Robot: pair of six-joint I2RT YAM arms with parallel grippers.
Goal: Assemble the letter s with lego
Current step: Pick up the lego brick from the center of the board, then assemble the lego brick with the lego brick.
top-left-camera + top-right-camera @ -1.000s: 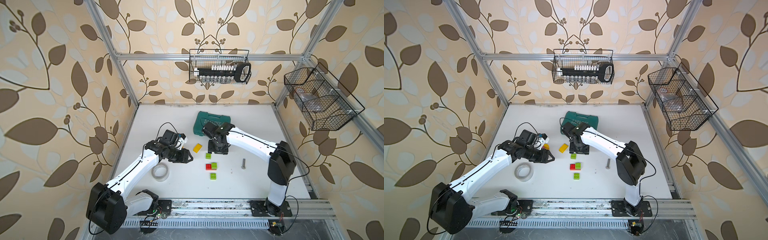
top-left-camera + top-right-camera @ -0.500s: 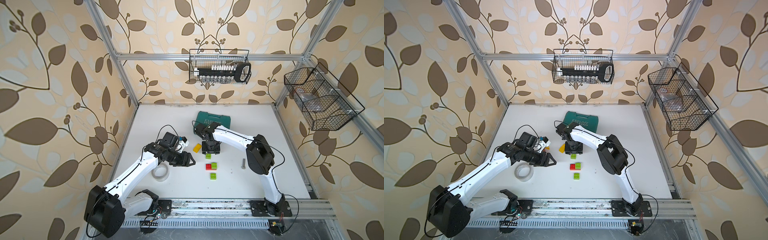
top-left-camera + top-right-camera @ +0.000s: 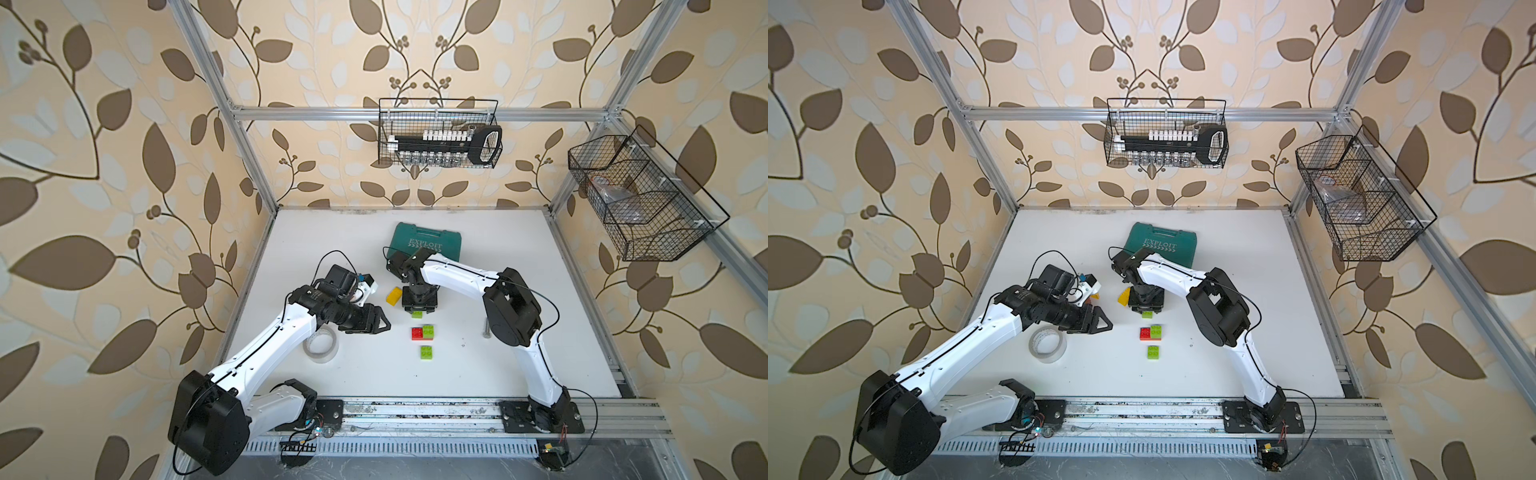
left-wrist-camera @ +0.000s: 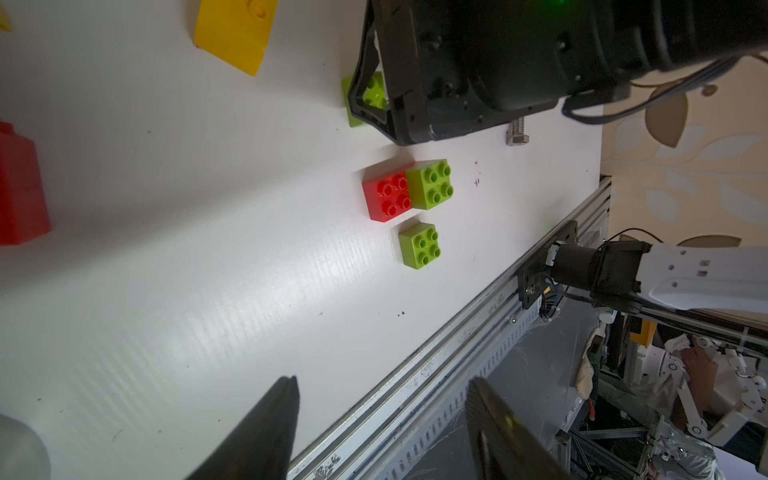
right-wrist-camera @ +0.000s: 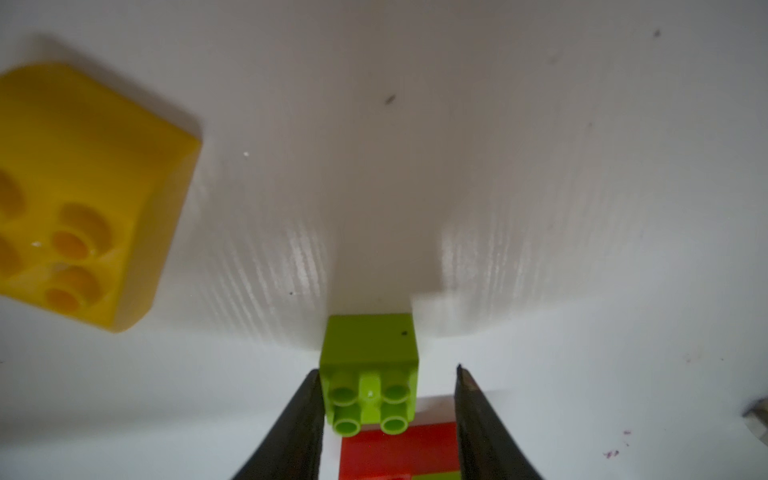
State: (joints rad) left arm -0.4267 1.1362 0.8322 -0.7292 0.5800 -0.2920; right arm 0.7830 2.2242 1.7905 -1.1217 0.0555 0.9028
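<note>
Now the right gripper (image 5: 386,370) has dropped over the small square green studded plastic brick (image 5: 370,345), lying near the red square brick (image 5: 395,449), jaws narrowing but not yet gripping, so pickup looks imminent; the left gripper (image 4: 384,381) hangs wide, empty.

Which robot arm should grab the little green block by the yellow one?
Right. The right fingers straddle that green block, one touching it, one just off. The left fingers are open with nothing between them, farther off near the tape roll.
</note>
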